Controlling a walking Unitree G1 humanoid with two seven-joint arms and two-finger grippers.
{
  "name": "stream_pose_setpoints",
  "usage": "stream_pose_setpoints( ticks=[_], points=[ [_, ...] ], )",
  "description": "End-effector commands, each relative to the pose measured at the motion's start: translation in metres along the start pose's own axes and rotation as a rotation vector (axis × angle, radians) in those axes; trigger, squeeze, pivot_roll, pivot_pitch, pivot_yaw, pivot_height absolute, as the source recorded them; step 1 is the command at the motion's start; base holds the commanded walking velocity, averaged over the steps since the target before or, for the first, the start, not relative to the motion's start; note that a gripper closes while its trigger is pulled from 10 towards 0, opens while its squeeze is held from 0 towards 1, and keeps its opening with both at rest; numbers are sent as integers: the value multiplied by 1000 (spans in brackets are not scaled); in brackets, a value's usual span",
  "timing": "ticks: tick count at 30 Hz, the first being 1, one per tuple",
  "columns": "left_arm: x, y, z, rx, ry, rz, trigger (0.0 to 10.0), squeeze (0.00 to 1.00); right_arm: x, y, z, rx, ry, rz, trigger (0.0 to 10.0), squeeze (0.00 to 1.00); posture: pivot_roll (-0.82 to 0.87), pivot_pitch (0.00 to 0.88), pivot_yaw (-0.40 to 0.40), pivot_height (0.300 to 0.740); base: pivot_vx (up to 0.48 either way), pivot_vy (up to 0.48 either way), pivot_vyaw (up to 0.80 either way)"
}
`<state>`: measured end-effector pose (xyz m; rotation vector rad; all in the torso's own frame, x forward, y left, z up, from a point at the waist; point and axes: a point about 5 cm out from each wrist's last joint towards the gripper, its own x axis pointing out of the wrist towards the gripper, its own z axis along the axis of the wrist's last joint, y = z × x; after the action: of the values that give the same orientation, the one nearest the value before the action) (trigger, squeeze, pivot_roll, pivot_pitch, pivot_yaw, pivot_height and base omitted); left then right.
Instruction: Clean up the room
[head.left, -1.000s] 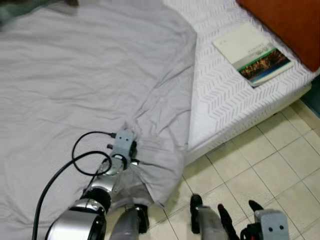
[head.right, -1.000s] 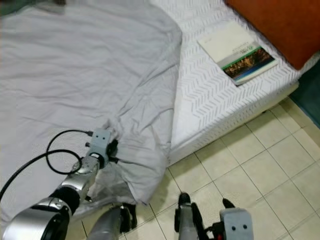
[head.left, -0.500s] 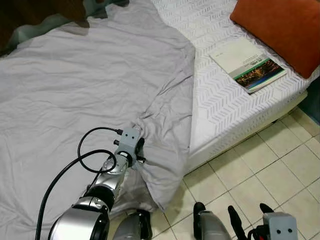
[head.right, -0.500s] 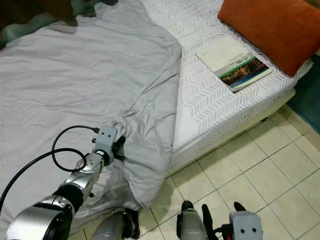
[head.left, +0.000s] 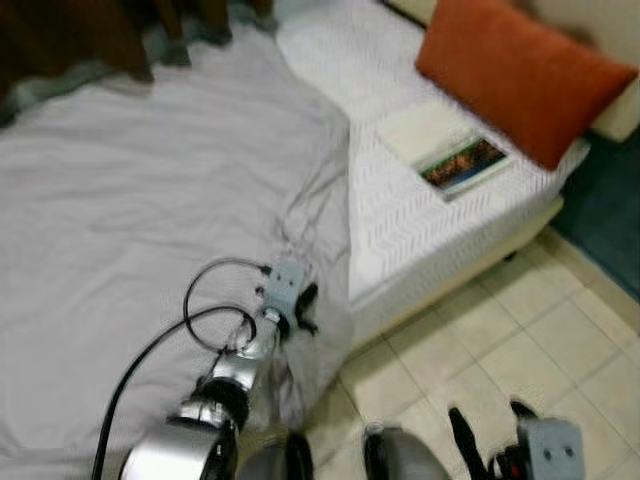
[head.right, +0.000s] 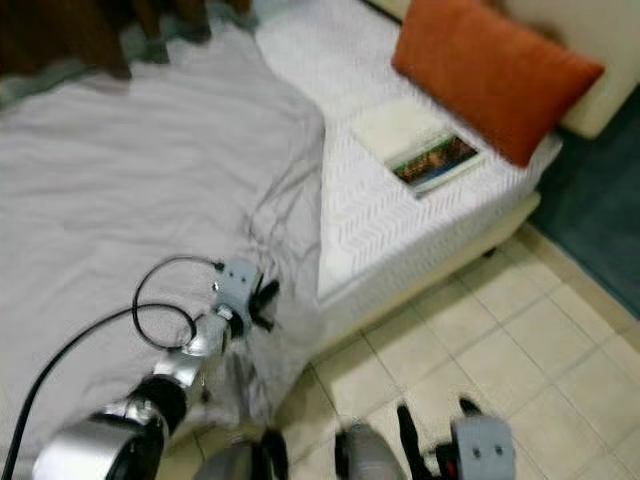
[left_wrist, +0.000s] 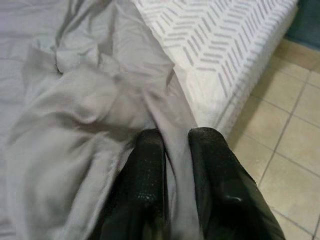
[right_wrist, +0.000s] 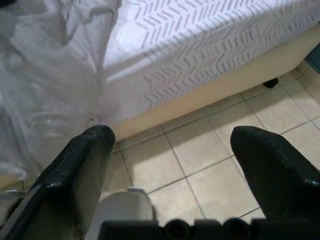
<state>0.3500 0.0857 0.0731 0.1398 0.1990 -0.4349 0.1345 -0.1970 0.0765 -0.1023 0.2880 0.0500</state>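
Change: camera view has swung up since a second ago, bringing the orange pillow (head.left: 520, 75) whole into frame; left gripper (left_wrist: 175, 145) still clamps the grey sheet (head.left: 150, 200).
Meaning: bed-making appears underway.
Sheet: on the mattress (head.left: 400, 215), its edge hanging floorward.
Wrist views: pinched fold; right gripper (right_wrist: 172, 145) wide open, empty.
Head view: book (head.left: 445, 150).
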Motion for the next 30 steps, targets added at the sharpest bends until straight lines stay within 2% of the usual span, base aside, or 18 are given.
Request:
stream_pose_setpoints(
  ticks=[1,5,7,8,10,11,12,13,14,15,17,18,19,22,27,30],
  points=[
    [1,-12,-5,15,37,-32,10000,0,-4,-1,-4,-4,26,7,10000,0,-380,278,82,740,0,-458,0],
    [5,-22,0,7,31,-63,10000,0,-5,-1,-5,-7,30,14,10000,0,-380,282,77,740,0,-458,0],
    [8,-33,2,5,29,-101,10000,0,-6,-1,-5,-9,33,18,10000,0,-383,285,74,740,0,-458,0],
    [10,-48,2,9,28,-146,10000,0,-7,-1,-5,-11,36,23,10000,0,-386,287,75,740,0,-458,0],
    [10,-52,3,11,28,-156,10000,0,-7,0,-5,-11,37,24,10000,0,-386,287,75,740,0,-458,0],
    [11,-66,2,13,34,-197,10000,0,-8,0,-5,-12,37,25,10000,0,-387,290,76,740,0,-458,0],
    [11,-66,2,13,34,-197,10000,0,-8,0,-5,-12,37,25,10000,0,-387,290,76,740,0,-458,0],
    [10,-84,-1,28,60,-251,10000,0,-7,0,-5,-12,39,28,10000,0,-386,290,76,740,0,-454,0],
    [10,-94,-4,49,79,-277,10000,0,-8,1,-5,-13,41,31,10000,0,-389,295,76,740,0,0,0],
    [10,-94,-4,49,79,-277,10000,0,-8,1,-5,-13,41,31,10000,0,-389,295,76,740,0,0,0],
    [8,-112,-6,88,101,-336,10000,0,-9,2,-6,-15,44,37,10000,0,-390,298,75,740,0,0,0],
    [8,-112,-6,88,101,-336,10000,0,-9,2,-6,-15,44,37,10000,0,-390,298,75,740,0,0,0],
    [5,-134,-7,106,106,-430,10000,0,-10,3,-7,-16,48,40,10000,0,-391,301,79,740,0,0,0],
    [0,-157,-7,106,104,-524,10000,0,-12,4,-8,-16,54,42,10000,0,-393,300,81,740,0,0,0],
    [-4,-179,-3,100,87,-582,10000,0,-13,4,-8,-16,58,43,10000,0,-394,299,85,740,0,0,0],
    [-4,-188,2,100,78,-584,10000,0,-13,6,-9,-17,60,47,10000,0,-397,299,85,740,0,0,0]
  ],
)
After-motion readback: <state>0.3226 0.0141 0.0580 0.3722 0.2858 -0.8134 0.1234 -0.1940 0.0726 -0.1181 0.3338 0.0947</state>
